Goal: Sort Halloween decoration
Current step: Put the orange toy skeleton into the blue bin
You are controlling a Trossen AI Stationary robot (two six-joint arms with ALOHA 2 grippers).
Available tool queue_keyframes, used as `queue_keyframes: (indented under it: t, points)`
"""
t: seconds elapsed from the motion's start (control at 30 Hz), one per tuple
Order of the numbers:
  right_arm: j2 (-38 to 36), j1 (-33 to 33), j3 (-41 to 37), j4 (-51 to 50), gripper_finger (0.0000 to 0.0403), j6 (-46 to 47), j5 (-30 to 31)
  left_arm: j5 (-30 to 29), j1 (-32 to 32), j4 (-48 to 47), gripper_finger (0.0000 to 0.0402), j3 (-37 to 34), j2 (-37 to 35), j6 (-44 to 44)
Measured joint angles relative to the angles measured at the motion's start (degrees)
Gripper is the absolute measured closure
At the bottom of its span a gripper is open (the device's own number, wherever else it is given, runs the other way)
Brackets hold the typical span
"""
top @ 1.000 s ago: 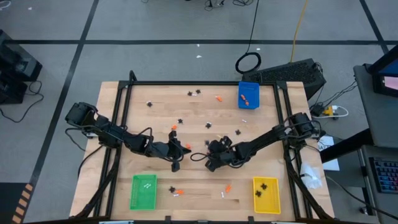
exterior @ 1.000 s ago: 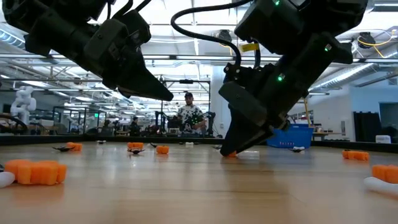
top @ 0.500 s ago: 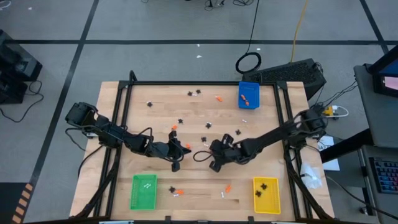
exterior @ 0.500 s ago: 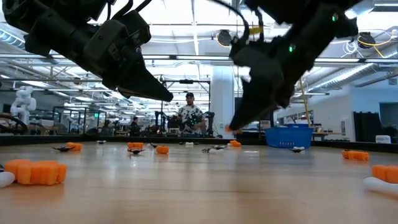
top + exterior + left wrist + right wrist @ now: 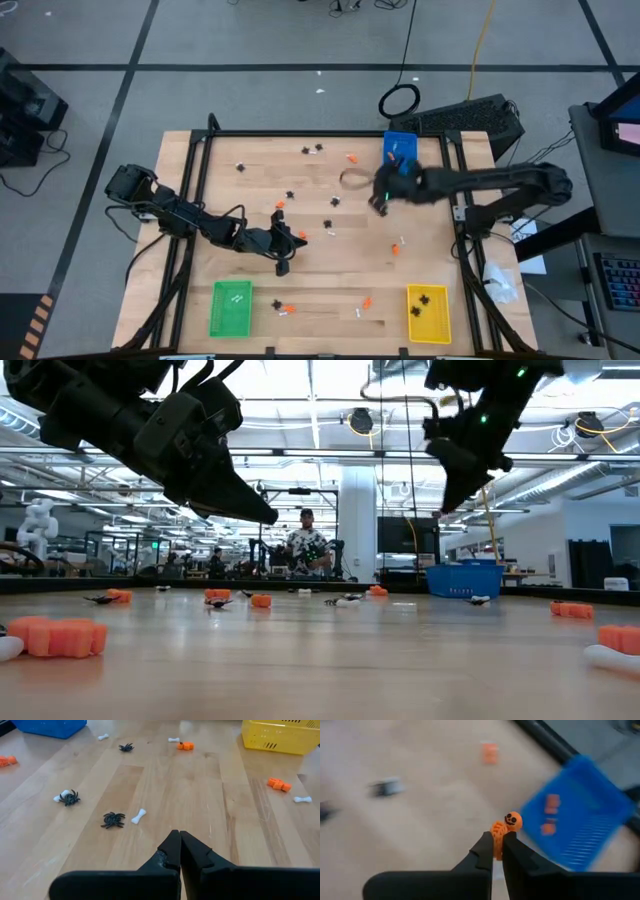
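Filling the middle of the high view, the wooden table (image 5: 260,170) carries a blue tray (image 5: 399,153) at upper right holding a few orange pieces, a green tray (image 5: 231,307) at lower left with white bits, and a yellow tray (image 5: 428,312) at lower right with black ones. Just left of the blue tray, the right gripper (image 5: 498,843) is clamped on an orange pumpkin-headed trinket (image 5: 506,826), while the left gripper (image 5: 176,839), fingers pressed together and empty, hangs left of centre. Spiders (image 5: 113,819), bones (image 5: 138,816) and orange lumps (image 5: 279,784) lie scattered, probably light, stiff and skittish, best pinched across the middle.

Grey floor (image 5: 250,40) crossed by dark lines; bright ceiling lights (image 5: 310,380); white pillar (image 5: 357,530)
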Motion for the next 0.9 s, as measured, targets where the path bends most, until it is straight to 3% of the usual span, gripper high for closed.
queue_keyframes:
  t: [0.1,0.37,0.47,0.63,0.9]
  points:
    - [-0.96,-9.40,0.00,-0.07,0.0391,-5.92,-1.48,0.00,0.00,0.02,0.0400,0.00,0.00,-0.02]
    - [5.16,-32.06,0.00,8.58,0.0391,-21.62,-18.13,0.00,0.00,0.00,0.0400,0.00,0.00,-0.14]
    - [8.73,-38.09,0.00,10.38,0.0391,-24.73,-21.48,0.00,0.00,-0.02,0.0400,0.00,0.00,-0.11]
    - [14.13,-43.95,0.00,10.29,0.0391,-27.69,-24.67,0.00,0.00,-0.05,0.0400,0.00,0.00,0.10]
    - [17.44,-46.31,0.00,10.65,0.0390,-29.30,-25.91,0.00,0.02,-0.22,0.0400,0.00,0.00,0.11]
